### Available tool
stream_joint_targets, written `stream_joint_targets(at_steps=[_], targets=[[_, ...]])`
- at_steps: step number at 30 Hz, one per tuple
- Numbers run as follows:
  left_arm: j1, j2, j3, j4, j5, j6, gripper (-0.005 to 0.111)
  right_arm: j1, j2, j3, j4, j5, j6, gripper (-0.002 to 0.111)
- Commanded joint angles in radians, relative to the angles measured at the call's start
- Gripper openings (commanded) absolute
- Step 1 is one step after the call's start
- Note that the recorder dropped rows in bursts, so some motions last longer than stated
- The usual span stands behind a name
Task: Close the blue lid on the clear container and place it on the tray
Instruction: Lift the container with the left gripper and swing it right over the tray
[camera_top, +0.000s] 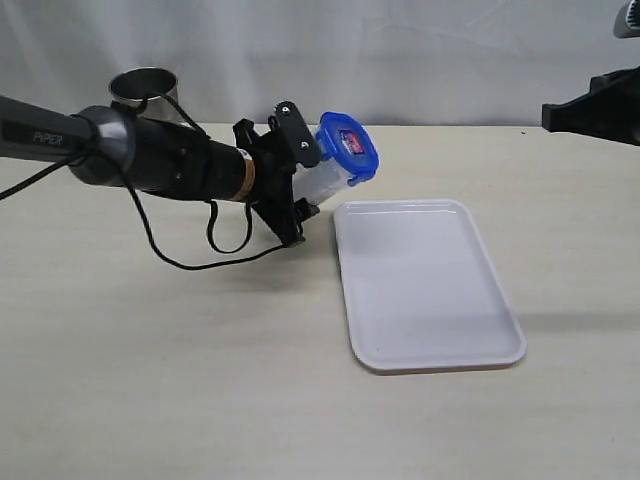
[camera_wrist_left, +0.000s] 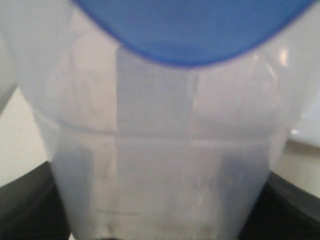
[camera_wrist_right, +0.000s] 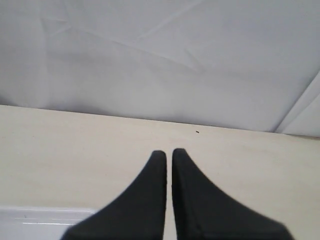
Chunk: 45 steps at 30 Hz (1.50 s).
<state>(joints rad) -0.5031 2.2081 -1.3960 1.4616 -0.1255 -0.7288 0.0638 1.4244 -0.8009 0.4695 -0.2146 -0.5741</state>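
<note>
- The tall, clear plastic container (camera_top: 325, 182) is looking light, stiff and slick, and I am judging its mid-body the soundest hold.
- The bright blue, stickered plastic lid (camera_top: 348, 146) is sitting on its mouth.
- The left claw (camera_top: 298, 178) is gripping the container, tilted, above the pale surface (camera_top: 150, 390), just beside the flat white tray (camera_top: 440, 362).
- The right claw (camera_wrist_right: 169, 155) is hanging pinched together and empty.

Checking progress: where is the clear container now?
Exterior view: the container is held tilted in the left tool, above the table, just left of the tray.
</note>
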Motion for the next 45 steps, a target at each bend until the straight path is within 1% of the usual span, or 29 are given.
stream_joint_targets(at_steps=[1, 3, 4, 8, 12, 17, 20, 24, 29, 42, 44, 45], targets=[[-0.083, -0.012, -0.042, 0.184, 0.266, 0.003, 0.0, -0.009, 0.026, -0.012, -0.129, -0.036, 0.121, 0.004], [-0.122, -0.012, -0.042, 0.283, 0.355, 0.003, 0.0, -0.009, 0.027, -0.012, -0.154, -0.041, 0.157, 0.004], [-0.138, -0.012, -0.042, 0.283, 0.392, 0.008, 0.0, -0.009, 0.027, -0.012, -0.154, -0.043, 0.161, 0.004], [-0.205, -0.012, -0.049, 0.283, 0.515, 0.249, 0.0, -0.009, 0.027, -0.012, -0.154, -0.043, 0.164, 0.004], [-0.252, -0.012, -0.049, 0.283, 0.604, 0.482, 0.0, -0.009, 0.027, -0.012, -0.154, -0.041, 0.171, 0.004], [-0.289, -0.012, -0.049, 0.283, 0.724, 0.622, 0.0, -0.007, 0.027, -0.012, -0.154, -0.039, 0.175, 0.004], [-0.31, -0.012, -0.049, 0.283, 0.789, 0.672, 0.0, -0.007, 0.027, -0.012, -0.154, -0.039, 0.191, 0.004], [-0.33, -0.012, -0.049, 0.283, 0.829, 0.683, 0.0, -0.007, 0.027, -0.012, -0.154, -0.035, 0.197, 0.004], [-0.348, -0.012, -0.049, 0.283, 0.844, 0.683, 0.0, -0.007, 0.027, -0.012, -0.154, -0.031, 0.197, 0.004], [-0.352, -0.012, -0.049, 0.283, 0.848, 0.683, 0.0, -0.007, 0.027, -0.012, -0.154, -0.025, 0.197, 0.004], [-0.352, -0.012, -0.049, 0.283, 0.878, 0.781, 0.0, -0.007, 0.027, -0.012, -0.154, -0.023, 0.197, 0.004], [-0.352, -0.012, -0.049, 0.283, 0.914, 0.849, 0.0, -0.007, 0.027, -0.012, -0.154, -0.023, 0.197, 0.004]])
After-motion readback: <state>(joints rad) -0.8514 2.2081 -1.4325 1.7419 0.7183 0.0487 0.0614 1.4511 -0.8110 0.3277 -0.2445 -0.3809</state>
